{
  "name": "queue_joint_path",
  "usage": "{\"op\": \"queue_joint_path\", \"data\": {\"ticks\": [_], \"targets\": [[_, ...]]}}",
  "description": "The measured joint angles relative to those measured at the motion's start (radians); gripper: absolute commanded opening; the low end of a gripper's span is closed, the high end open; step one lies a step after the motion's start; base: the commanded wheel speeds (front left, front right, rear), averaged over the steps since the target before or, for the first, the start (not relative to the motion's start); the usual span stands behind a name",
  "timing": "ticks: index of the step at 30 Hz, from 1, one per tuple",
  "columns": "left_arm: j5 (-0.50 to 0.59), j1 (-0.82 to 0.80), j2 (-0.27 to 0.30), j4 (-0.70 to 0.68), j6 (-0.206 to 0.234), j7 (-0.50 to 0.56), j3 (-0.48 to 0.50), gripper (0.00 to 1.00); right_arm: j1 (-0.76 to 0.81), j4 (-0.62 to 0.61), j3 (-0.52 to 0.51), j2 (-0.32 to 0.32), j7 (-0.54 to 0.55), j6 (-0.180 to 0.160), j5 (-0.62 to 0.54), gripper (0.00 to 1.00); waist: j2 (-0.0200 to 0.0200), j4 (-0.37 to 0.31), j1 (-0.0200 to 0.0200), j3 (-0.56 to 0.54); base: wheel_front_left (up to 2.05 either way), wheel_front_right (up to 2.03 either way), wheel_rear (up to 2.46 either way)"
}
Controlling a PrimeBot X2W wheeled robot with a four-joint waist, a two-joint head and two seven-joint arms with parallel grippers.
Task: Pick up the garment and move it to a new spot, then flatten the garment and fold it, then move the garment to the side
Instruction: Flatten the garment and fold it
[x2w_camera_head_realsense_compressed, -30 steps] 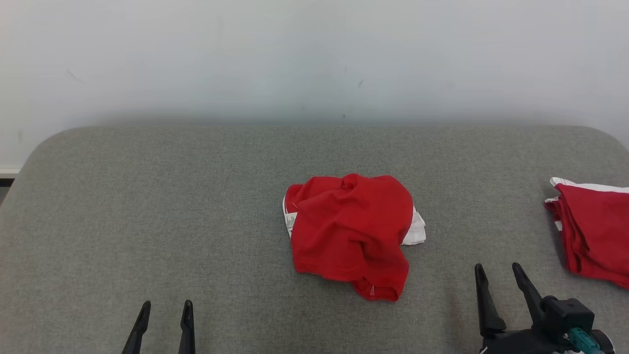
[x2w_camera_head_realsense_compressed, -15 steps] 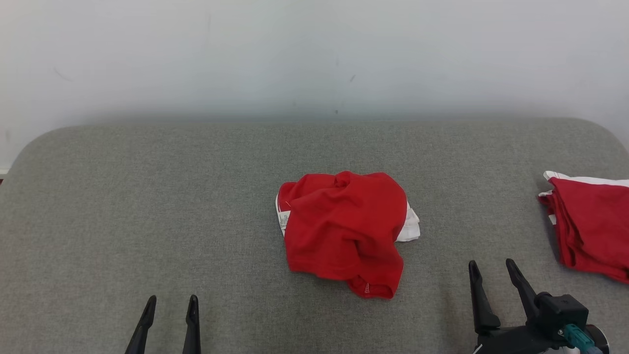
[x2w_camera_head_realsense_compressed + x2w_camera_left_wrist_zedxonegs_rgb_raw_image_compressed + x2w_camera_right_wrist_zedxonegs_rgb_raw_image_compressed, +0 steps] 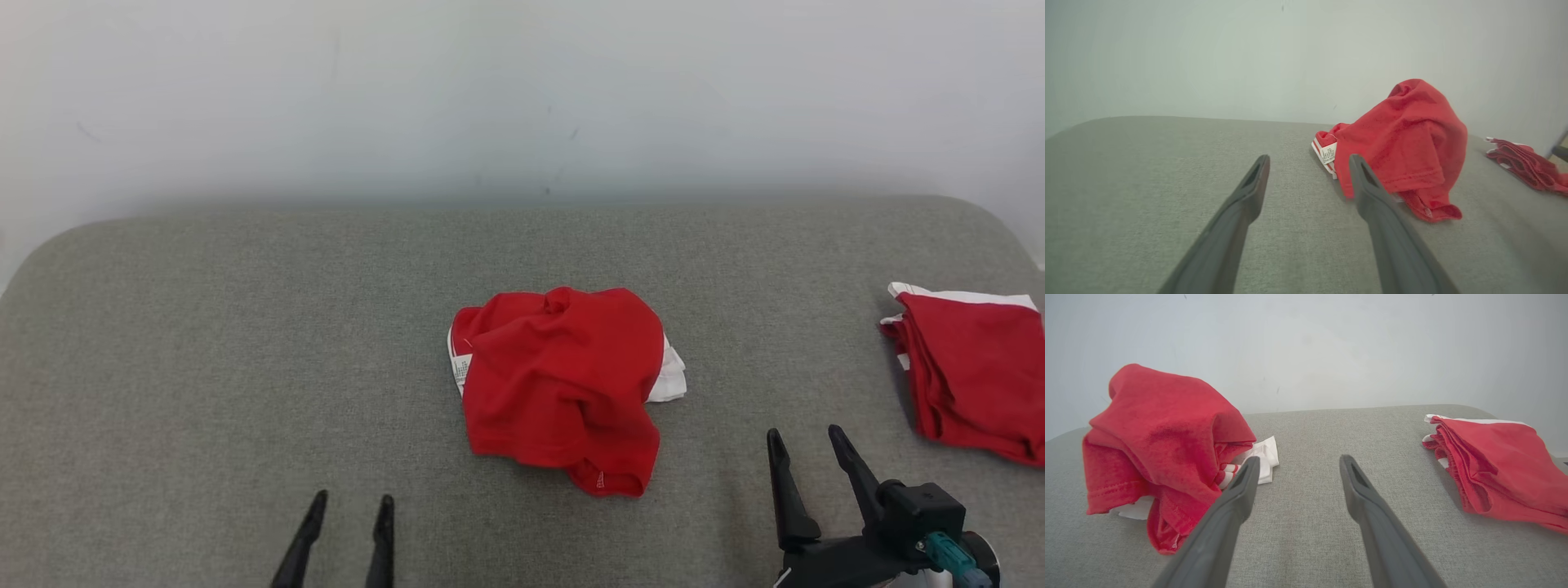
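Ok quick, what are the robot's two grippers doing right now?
Left gripper: open, holding nothing.
Right gripper: open, holding nothing.

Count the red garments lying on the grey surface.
2: a crumpled garment mid-surface, and a folded stack at the right edge; the stack may hide further pieces.

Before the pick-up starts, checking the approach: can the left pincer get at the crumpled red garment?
Probably yes. The left pincer stands open, short of the crumpled red garment, with bare grey surface between them and nothing in the way.
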Motion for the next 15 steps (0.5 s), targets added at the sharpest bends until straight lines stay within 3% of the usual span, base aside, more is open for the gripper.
{"op": "queue_joint_path", "data": {"ticks": [8,15], "targets": [[-0.013,-0.128,0.013,0.16,-0.002,0.0,-0.233,1.0,-0.015,-0.003,0.028,0.0,0.009,0.0,0.001,1.0,0.0,-0.063,0.0,0.006,0.0,0.0,0.0],[-0.016,-0.245,0.005,0.297,0.019,0.0,-0.251,1.0,-0.029,-0.012,0.031,0.0,0.013,0.0,-0.006,1.0,0.0001,-0.15,0.0,0.021,0.0,0.0,0.0]]}}
